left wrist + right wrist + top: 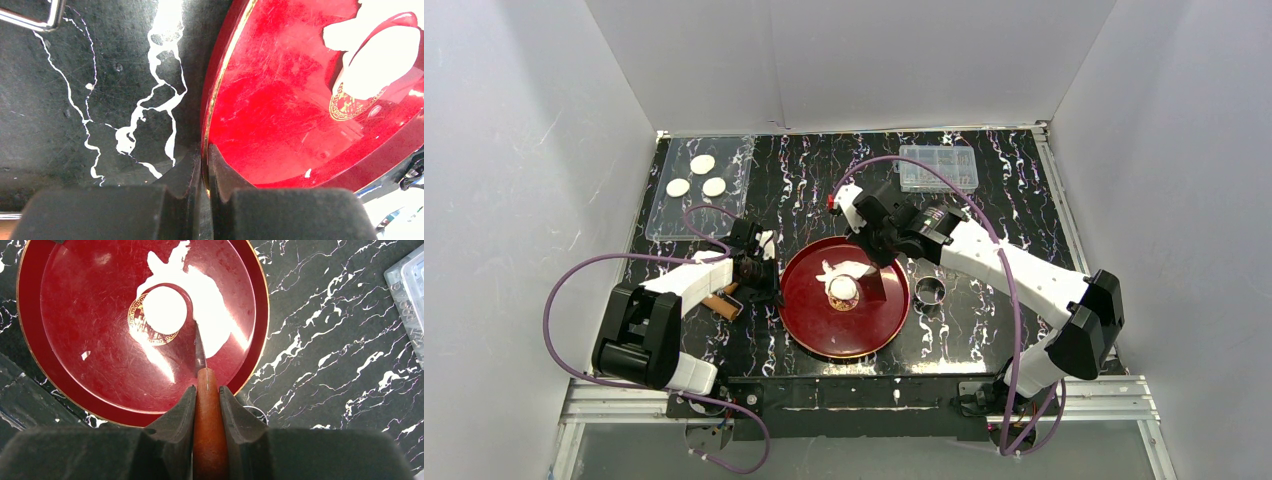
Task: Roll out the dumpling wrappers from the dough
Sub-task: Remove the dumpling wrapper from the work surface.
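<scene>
Dough (217, 325) lies ragged on the red plate (75, 365), partly around a cut disc (165, 310), with a wooden-handled blade (207, 430) clamped in the right gripper (206, 390). The rim is pinched by the left gripper (205, 152) (lower centre of its view); the disc could be torn by a steep blade.

left fingers (181, 176) pinched closed; right fingers (183, 412) gripping, slightly apart

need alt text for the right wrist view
The right gripper is shut on a brown wooden-handled tool, its thin metal tip pointing between a small round white disc and a ragged white dough sheet on a round red plate. The plate sits on a black white-veined table.
</scene>
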Controlling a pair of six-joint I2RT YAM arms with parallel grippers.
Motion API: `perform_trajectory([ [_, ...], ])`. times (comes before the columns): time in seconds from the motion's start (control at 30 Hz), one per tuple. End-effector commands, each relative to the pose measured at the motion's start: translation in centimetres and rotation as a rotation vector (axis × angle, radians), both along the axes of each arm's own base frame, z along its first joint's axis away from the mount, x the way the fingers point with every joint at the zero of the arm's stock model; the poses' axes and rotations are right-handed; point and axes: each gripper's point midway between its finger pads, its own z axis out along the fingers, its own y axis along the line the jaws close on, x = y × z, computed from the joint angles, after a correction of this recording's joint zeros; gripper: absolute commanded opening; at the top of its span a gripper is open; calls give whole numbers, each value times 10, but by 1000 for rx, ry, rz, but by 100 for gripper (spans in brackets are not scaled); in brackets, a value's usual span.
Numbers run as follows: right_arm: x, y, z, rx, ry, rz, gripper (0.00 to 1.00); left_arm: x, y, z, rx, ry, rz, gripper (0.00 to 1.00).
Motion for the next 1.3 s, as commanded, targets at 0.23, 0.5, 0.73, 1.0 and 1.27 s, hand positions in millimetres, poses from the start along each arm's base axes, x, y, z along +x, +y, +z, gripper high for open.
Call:
perform_trajectory([
  [0.23, 53, -41, -7, -186, -146, -118, 1, -11, 1, 3, 5, 21, -85, 0],
  [0.5, 54, -41, -3, -187, -139, -111, 1, -11, 1, 4, 6, 17, -84, 0],
  [0.73, 13, -28, 16, -15, -27, 6, 1, 4, 9, 4, 60, -21, -99, 0],
  [1.0, -20, -43, 29, 9, 69, -5, 1, 16, 10, 2, 86, 4, -182, 0],
  [1.27, -37, -40, 49, 117, 107, -12, 1, 40, 5, 3, 99, 19, -248, 0],
])
